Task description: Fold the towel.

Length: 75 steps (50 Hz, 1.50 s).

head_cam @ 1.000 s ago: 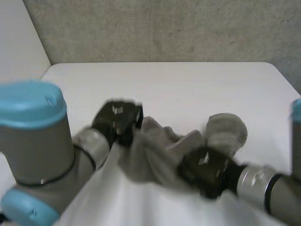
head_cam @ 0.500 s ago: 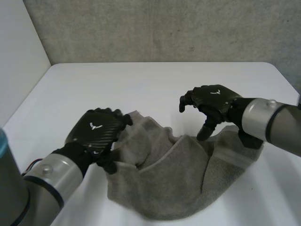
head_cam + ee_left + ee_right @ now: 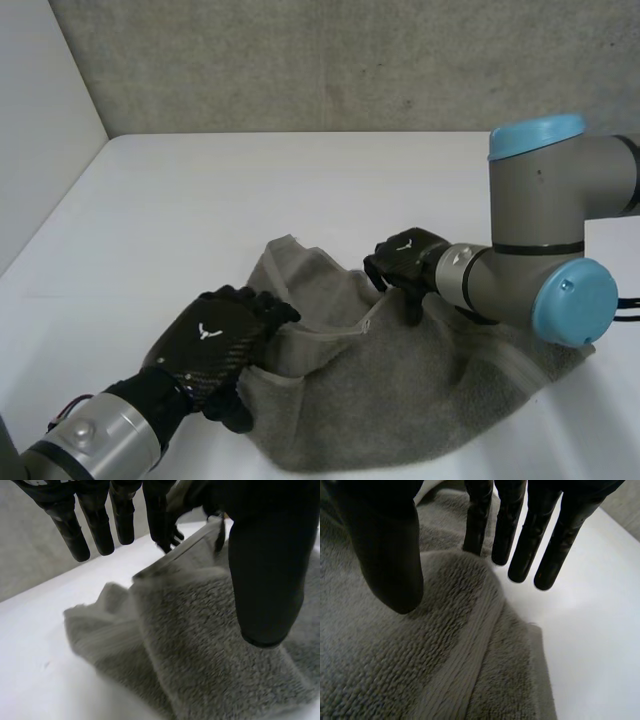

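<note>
The grey towel (image 3: 400, 390) lies crumpled and loosely doubled on the white table (image 3: 300, 180), near the front. My left hand (image 3: 212, 340) rests at the towel's left edge. In the left wrist view its fingers (image 3: 100, 525) are straight above the towel (image 3: 200, 645) and its thumb stands apart, with nothing pinched. My right hand (image 3: 405, 255) sits at the towel's far edge, near the middle. In the right wrist view its fingers (image 3: 520, 535) hang straight just over a raised fold of the towel (image 3: 420, 655), holding nothing.
My right arm's elbow (image 3: 540, 230) bulks over the towel's right side. A grey wall runs behind the table and a pale wall stands at the left. Bare table lies beyond the towel and to its left.
Both hands have let go of the bunched towel, which now lies lower and wider. The left hand slid back toward the front; the right hand dropped to the far edge as its elbow swung in.
</note>
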Each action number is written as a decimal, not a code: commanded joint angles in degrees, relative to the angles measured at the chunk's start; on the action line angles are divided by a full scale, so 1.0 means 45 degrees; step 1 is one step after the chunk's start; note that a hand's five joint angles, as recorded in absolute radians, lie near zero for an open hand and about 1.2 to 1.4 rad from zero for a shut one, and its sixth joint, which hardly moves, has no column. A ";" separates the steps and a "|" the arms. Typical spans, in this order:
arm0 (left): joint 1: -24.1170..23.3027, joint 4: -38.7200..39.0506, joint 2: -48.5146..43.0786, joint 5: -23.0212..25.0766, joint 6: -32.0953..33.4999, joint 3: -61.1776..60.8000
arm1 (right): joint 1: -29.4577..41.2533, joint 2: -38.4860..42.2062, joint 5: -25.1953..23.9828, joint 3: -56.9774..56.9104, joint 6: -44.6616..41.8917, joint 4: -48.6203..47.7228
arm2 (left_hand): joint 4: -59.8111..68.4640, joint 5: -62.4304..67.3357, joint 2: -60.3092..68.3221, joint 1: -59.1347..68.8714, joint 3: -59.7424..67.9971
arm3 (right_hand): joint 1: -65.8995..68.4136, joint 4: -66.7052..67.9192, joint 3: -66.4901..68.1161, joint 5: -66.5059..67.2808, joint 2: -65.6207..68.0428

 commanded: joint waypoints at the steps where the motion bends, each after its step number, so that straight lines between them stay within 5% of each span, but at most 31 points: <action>1: -0.0029 0.0968 0.0321 0.0506 0.0036 -0.0420 | 0.0031 -0.0087 0.0008 0.0349 -0.0027 -0.0013 | 0.0661 0.0685 0.0664 0.0630 0.0673 | 0.2117 0.2168 0.2142 0.2079 0.2128; 8: -0.0107 0.1086 0.0205 0.0935 0.0230 -0.0537 | -0.0164 -0.0573 0.0106 0.0758 -0.0007 -0.0012 | 0.1555 0.1580 0.1558 0.1524 0.1567 | 0.9376 0.9427 0.9401 0.9338 0.9386; 17: -0.0009 0.1164 -0.0245 0.0994 0.2439 -0.0635 | -0.1063 -0.1884 0.0223 0.2010 0.0051 -0.0052 | 0.5296 0.5320 0.5299 0.5265 0.5308 | 0.9393 0.9444 0.9418 0.9355 0.9403; 22: -0.0126 0.1183 -0.0323 0.1169 0.3239 -0.0772 | -0.2212 -0.4027 0.0262 0.3996 0.0129 -0.1063 | 0.8583 0.8608 0.8586 0.8552 0.8595 | 0.9393 0.9444 0.9418 0.9355 0.9403; 37: -0.0166 0.1828 -0.1472 0.2146 0.3434 -0.0577 | -0.3485 -0.6043 -0.0283 0.7612 0.0052 -0.2395 | 0.4702 0.4727 0.4705 0.4671 0.4714 | 0.9393 0.9444 0.9418 0.9355 0.9403; 48: -0.0165 0.2218 -0.3585 0.2068 0.5290 0.0205 | -0.3797 -0.6532 -0.1085 0.8592 -0.0027 -0.2513 | 0.5258 0.5283 0.5261 0.5228 0.5270 | 0.9393 0.9444 0.9418 0.9355 0.9403; 51: -0.0185 0.2627 -0.4189 0.1971 0.5407 0.0633 | -0.3837 -0.6552 -0.1105 0.8631 -0.0085 -0.2766 | 1.2476 1.2501 1.2479 1.2446 1.2488 | 0.9393 0.9444 0.9418 0.9355 0.9403; 55: -0.0185 0.3039 -0.4346 0.1775 0.5427 0.1122 | -0.3876 -0.6552 -0.1105 0.8377 -0.0203 -0.2923 | 1.3813 1.3838 1.3816 1.3783 1.3826 | 0.9393 0.9444 0.9418 0.9355 0.9403; 64: -0.0146 0.4015 -0.4210 -0.0529 0.5153 0.6376 | -0.3641 -0.5712 -0.0773 0.3650 -0.0652 -0.5227 | 1.3813 1.3838 1.3816 1.3783 1.3826 | 0.9393 0.9444 0.9418 0.9355 0.9403; 67: -0.0126 0.4093 -0.4190 -0.2417 0.3793 0.9939 | -0.3330 -0.5809 0.0180 0.1370 0.0612 -0.8301 | 1.3813 1.3838 1.3816 1.3783 1.3826 | 0.9393 0.9444 0.9418 0.9355 0.9403; 72: 0.0107 0.4074 -0.4151 -0.4099 0.1451 1.1997 | -0.3211 -0.6879 0.0711 0.1403 0.1962 -1.1042 | 1.3813 1.3838 1.3816 1.3783 1.3826 | 0.9393 0.9444 0.9418 0.9355 0.9403; 75: 0.0438 0.3977 -0.4151 -0.4649 0.0101 1.2061 | -0.3172 -0.7370 0.0653 0.2025 0.2238 -1.0738 | 1.3813 1.3838 1.3816 1.3783 1.3826 | 0.9393 0.9444 0.9418 0.9355 0.9403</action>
